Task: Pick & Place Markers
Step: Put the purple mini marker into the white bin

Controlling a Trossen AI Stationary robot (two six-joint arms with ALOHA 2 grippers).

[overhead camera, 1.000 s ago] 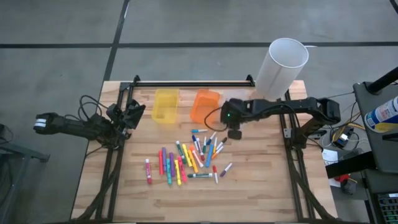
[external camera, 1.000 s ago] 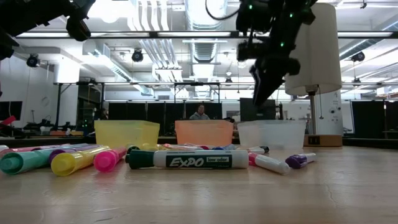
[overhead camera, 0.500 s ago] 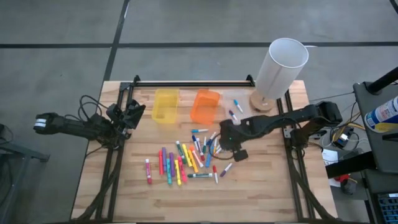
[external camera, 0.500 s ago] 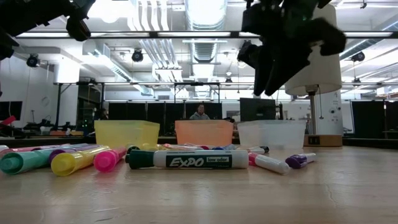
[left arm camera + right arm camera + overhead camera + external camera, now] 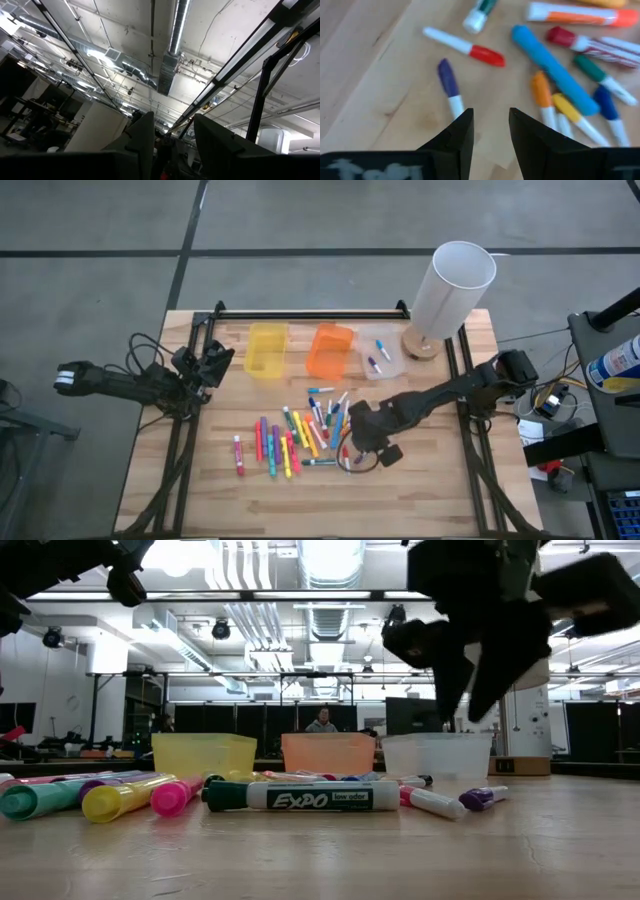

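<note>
The markers (image 5: 300, 435) lie loose in a pile on the wooden table, in many colours; the low view shows them (image 5: 300, 797) lined up at table height. My right gripper (image 5: 360, 452) hangs open above the pile's right edge, clear of the table (image 5: 468, 690). In its wrist view the open gripper (image 5: 490, 130) has a purple-capped white marker (image 5: 449, 87) just beyond one finger and a red-capped one (image 5: 465, 47) farther on. My left gripper (image 5: 172, 145) is open, parked at the table's left edge (image 5: 205, 370), pointing at the ceiling.
A yellow bin (image 5: 266, 348), an orange bin (image 5: 330, 350) and a clear bin (image 5: 380, 358) holding a few markers stand along the far side. A tall white cylinder (image 5: 450, 285) stands at the far right corner. Bare wood lies near and right of the pile.
My right gripper has travelled from beside the clear bin toward the table's near edge and come lower, ending over the right edge of the marker pile. The clear bin, covered by the arm before, now shows. The markers on the table have not moved.
</note>
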